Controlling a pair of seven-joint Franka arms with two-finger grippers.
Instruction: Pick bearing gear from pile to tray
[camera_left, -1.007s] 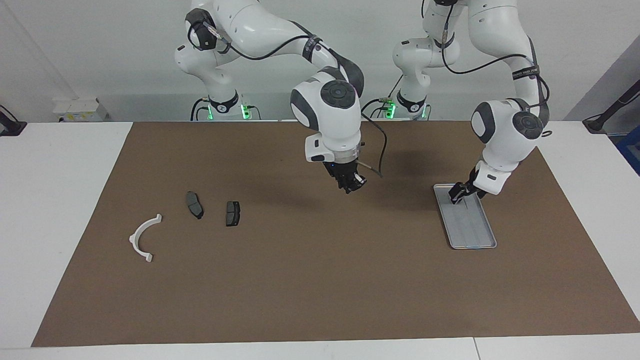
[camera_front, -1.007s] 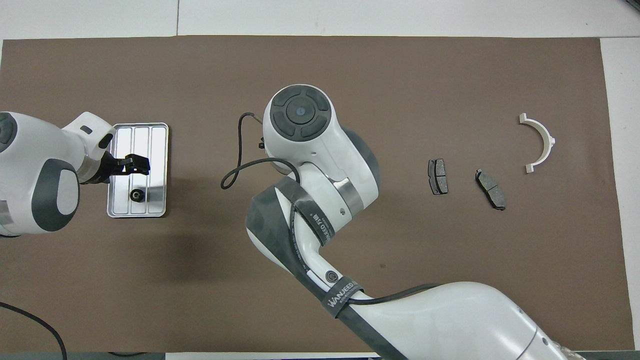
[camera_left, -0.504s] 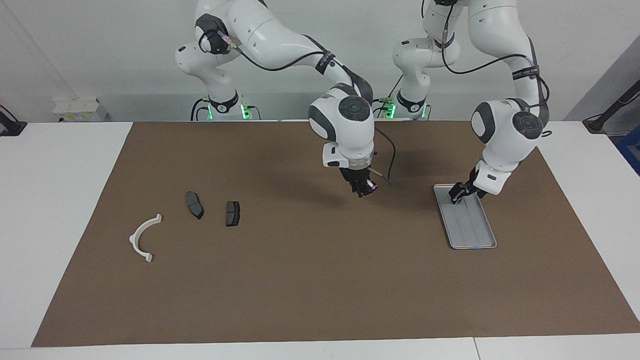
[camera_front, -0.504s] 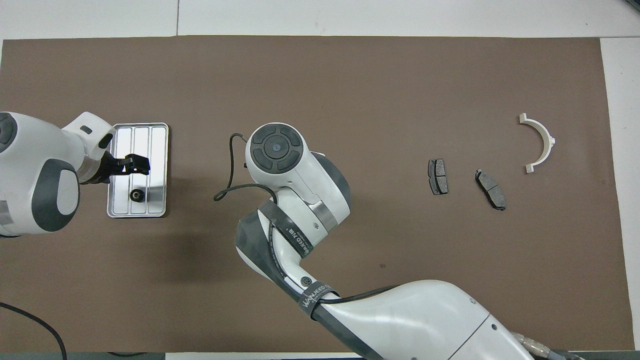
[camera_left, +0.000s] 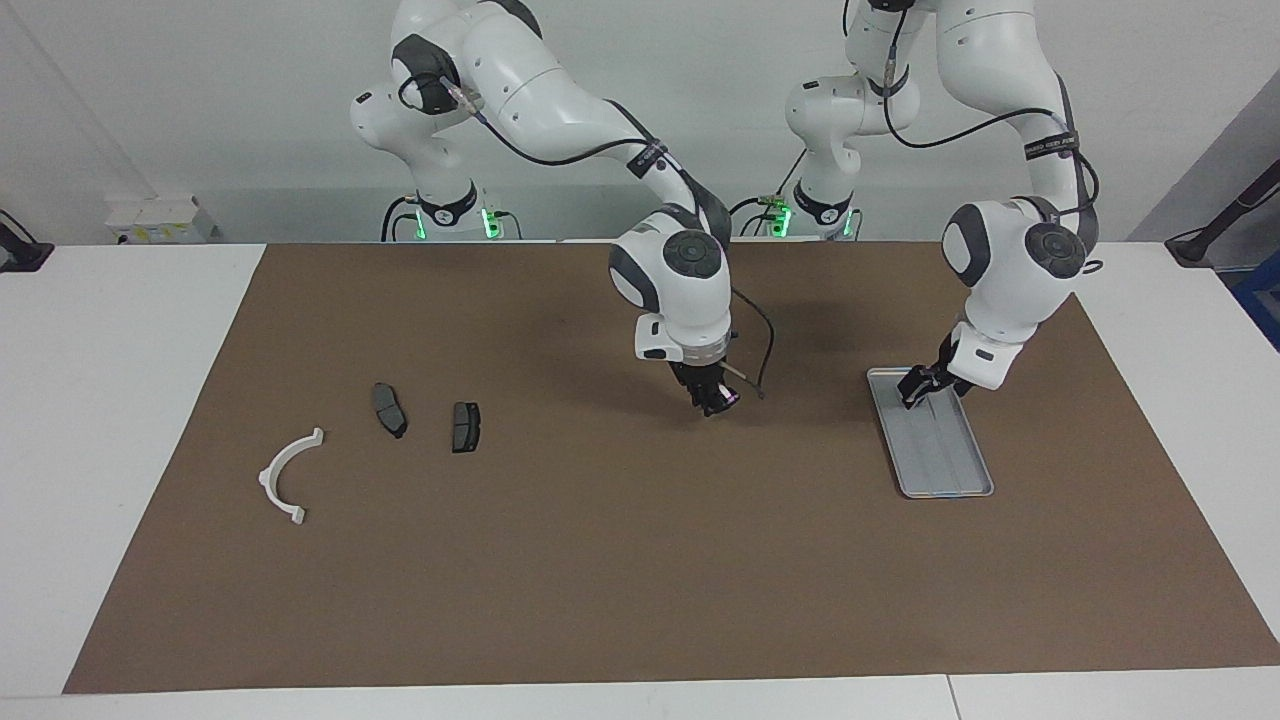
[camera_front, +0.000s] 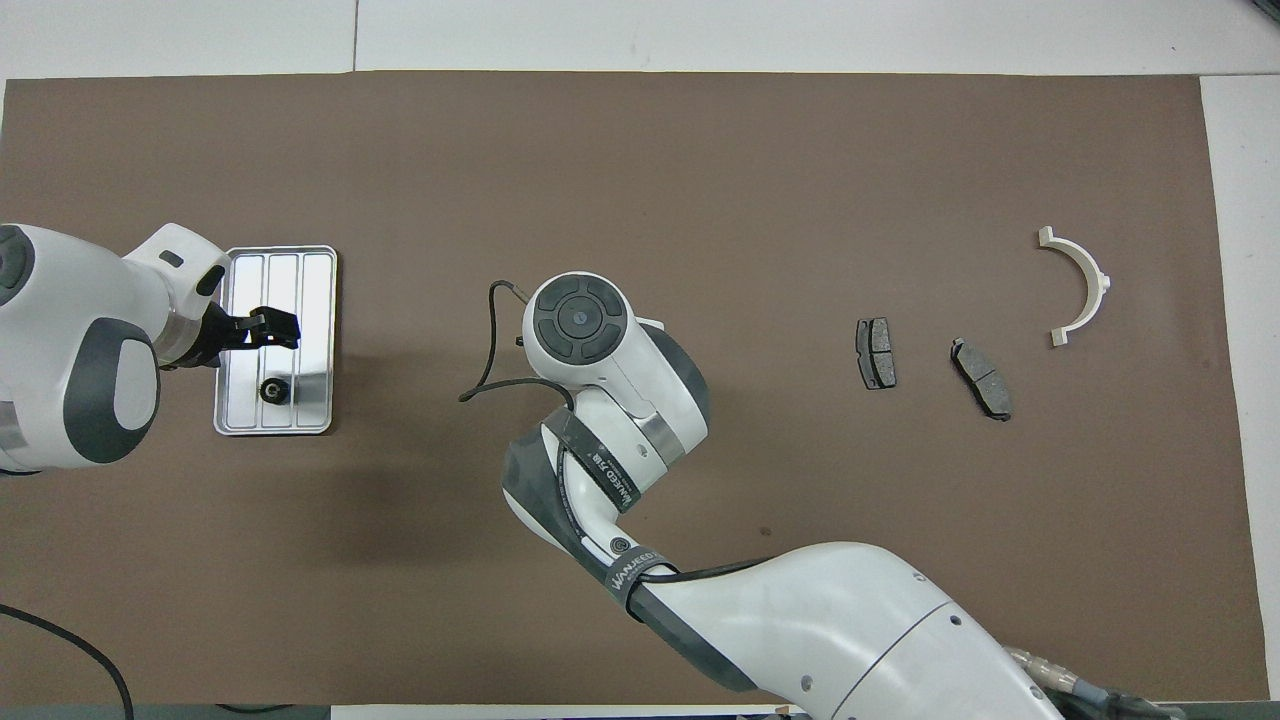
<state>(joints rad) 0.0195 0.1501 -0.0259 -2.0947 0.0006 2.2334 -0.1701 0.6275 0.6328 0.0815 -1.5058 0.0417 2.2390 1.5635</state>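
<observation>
The silver tray (camera_front: 300, 285) lies on the brown mat toward the left arm's end, with one small black bearing gear (camera_front: 272, 390) in the tray's end nearer the robots. My left gripper (camera_front: 272, 331) hangs open just over that tray (camera_left: 950, 460), empty; in the facing view this gripper (camera_left: 918, 388) hides the gear. My right gripper (camera_left: 712, 398) is shut and hangs low over the middle of the mat. Whether anything sits between its fingertips does not show. In the overhead view its own hand (camera_front: 580, 318) covers it.
What is left of the pile lies toward the right arm's end: a white half-ring bracket (camera_left: 285, 478) (camera_front: 1080, 285) and two dark brake pads (camera_left: 389, 409) (camera_left: 465, 426). The brown mat (camera_left: 640, 580) covers most of the white table.
My right gripper has swung a little toward the left arm's end and come down lower over the middle of the mat, still shut. The left arm has not moved.
</observation>
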